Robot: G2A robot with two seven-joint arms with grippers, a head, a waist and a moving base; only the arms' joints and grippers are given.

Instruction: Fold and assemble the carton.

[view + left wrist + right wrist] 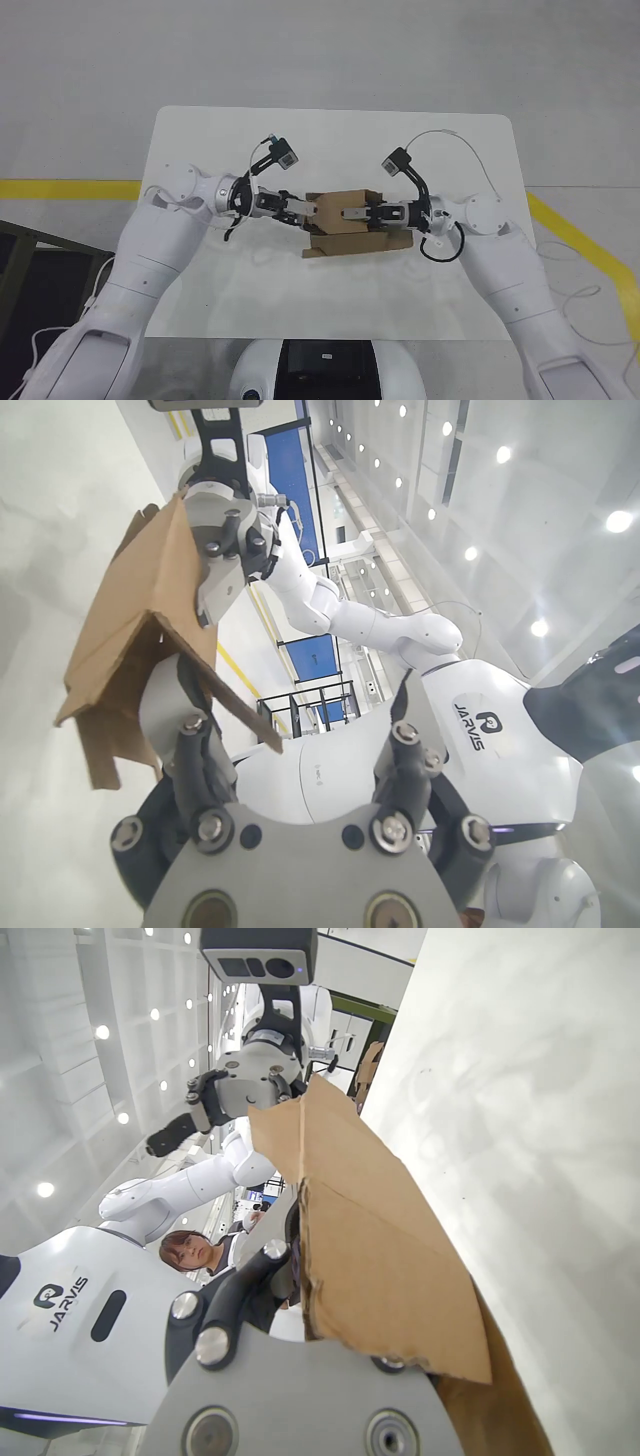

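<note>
White table [200, 130], grey floor [100, 60], yellow stripe [60, 188]

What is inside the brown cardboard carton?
One pale grey finger of the left tool sits inside the brown cardboard carton. Its tip and the deeper interior are hidden by the carton's panels.

Pouring down bright and even from rows of round ceiling lamps [619, 521], blooming into white glare spots with soft halos in both wrist views. Washing the white table [200, 150] pale and nearly flat, leaving only faint, soft-edged grey shading beside the carton [345, 215] and a darker brown gloom inside its folded panels. Bending the straight ceiling lines [462, 455] into gentle curves toward the borders of the wrist views.
</note>
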